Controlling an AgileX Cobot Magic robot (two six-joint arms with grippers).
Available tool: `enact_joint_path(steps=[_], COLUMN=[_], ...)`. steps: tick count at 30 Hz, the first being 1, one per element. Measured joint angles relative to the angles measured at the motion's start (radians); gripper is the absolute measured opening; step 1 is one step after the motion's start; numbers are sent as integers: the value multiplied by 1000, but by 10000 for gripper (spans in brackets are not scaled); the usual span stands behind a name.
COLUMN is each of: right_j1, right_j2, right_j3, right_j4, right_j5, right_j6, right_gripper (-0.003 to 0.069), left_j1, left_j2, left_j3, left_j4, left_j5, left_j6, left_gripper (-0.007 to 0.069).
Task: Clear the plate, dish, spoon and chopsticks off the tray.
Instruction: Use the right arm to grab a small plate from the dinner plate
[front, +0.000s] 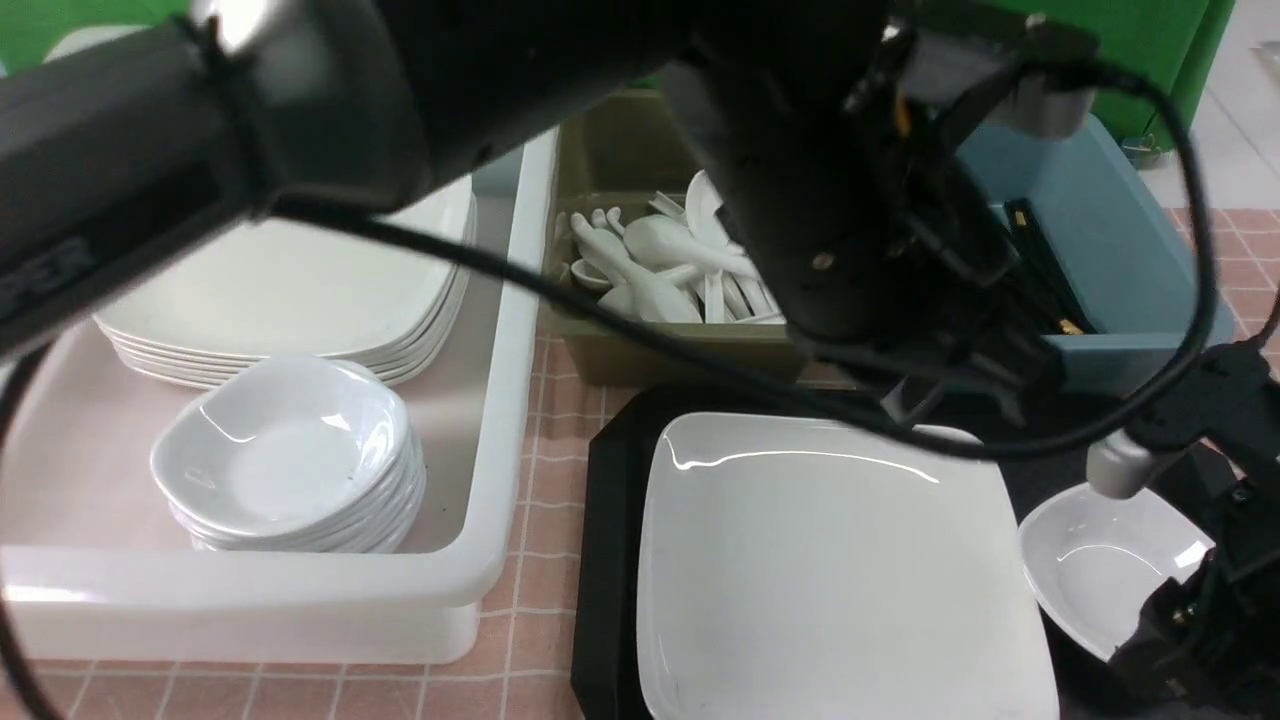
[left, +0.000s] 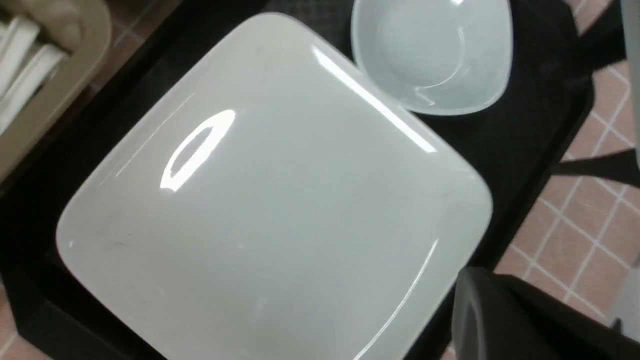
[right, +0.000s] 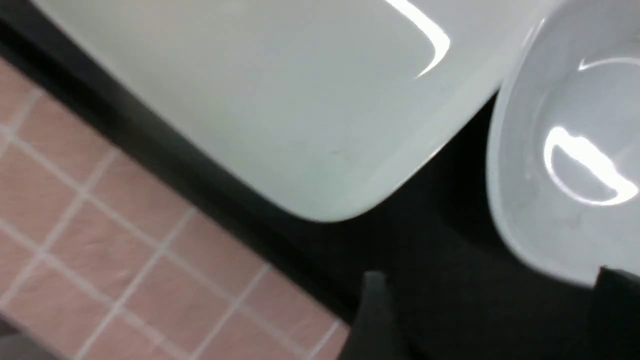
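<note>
One black tray (front: 610, 520) is sitting on a pink checked tablecloth (front: 540, 400), near the robot. It is carrying one large white plate (front: 830, 560) and, just beside the plate's right edge, one small white dish (front: 1090, 570).

Three bins are standing beyond and to the left. A white bin (front: 500, 400) is holding one stack of plates (front: 290, 280) and one stack of dishes (front: 290, 460). Each stack is showing roughly five layers, too blurred for an exact count. An olive bin (front: 600, 150) is holding a heap of white spoons (front: 650, 265), too tangled to count. A blue bin (front: 1120, 240) is holding black chopsticks (front: 1040, 260) with a gold band, their number unclear.

The left arm (front: 300, 100) is carrying pale lettering near the picture's left edge, too cropped and blurred to read.

The left gripper (front: 945, 395) is hanging over the plate's far rim with its fingers together; it is pinching nothing. The right gripper (right: 492, 280) is sitting low at the dish's near edge, with its fingers spread wide apart and gripping nothing.
</note>
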Motion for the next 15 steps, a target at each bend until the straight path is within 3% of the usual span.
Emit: enact_joint_path(steps=[4,15], right_j1=[9,10], right_j2=[87,318], right_j3=[0,1], right_j4=[-43,-142], right_j5=[-79,-178], right_j6=[2,38], right_gripper=[584,584], left_j1=[1,2], left_j2=[-76,-100], left_j3=[178,281], left_j4=[4,4], left_j5=[-161,-247], left_j6=[47,83], left_gripper=[-3,-3])
